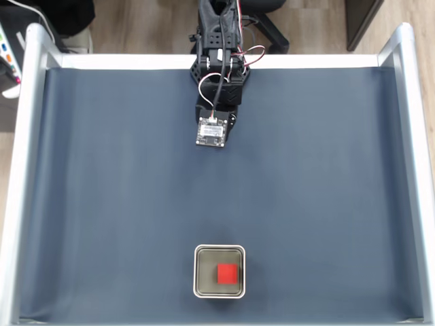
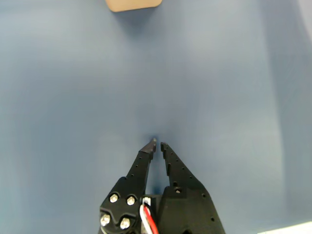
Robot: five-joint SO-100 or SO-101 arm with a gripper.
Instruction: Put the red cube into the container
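The bench [image 1: 102, 204], covered with a dark blue mat and bounded by pale raised rails, was seen in the fixed view with the arm [image 1: 219, 61] folded back at its far edge, well apart from the container [image 1: 219, 292] near the front edge. The container was found to hold the red cube [image 1: 227, 274], lying flat on its floor toward the right side, so the placement was judged complete. In the wrist view the fingers [image 2: 151, 146] were seen nearly closed over bare mat, with nothing gripped, consistent with a retracted rest pose.
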